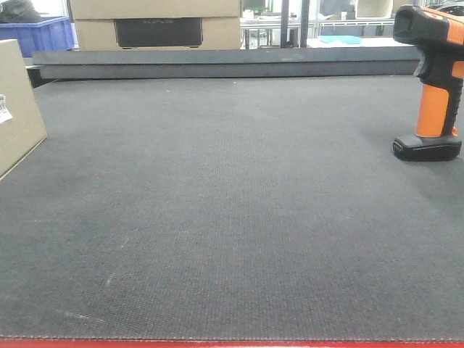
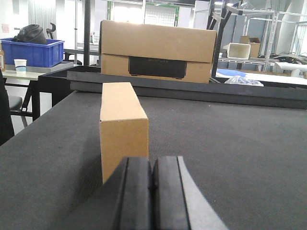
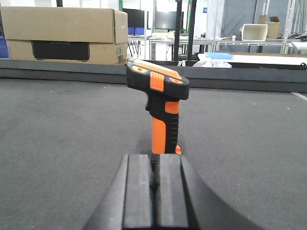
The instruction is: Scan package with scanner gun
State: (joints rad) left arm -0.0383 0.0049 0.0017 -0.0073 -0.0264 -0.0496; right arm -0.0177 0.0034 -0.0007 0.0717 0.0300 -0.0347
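Both tools had their fingers pressed together, holding nothing: the left tool [image 2: 152, 191] just before the package [image 2: 123, 129], the right tool [image 3: 154, 191] before the upright scanner gun [image 3: 160, 108]. Both stood on the grey table [image 1: 232, 217], probably well apart.

The front view looks low across the mat [image 1: 232, 217]. Each wrist view looks forward along its closed fingers, left at the package [image 2: 122, 129], right at the scanner [image 3: 160, 103]; all share the far carton [image 1: 156, 25].
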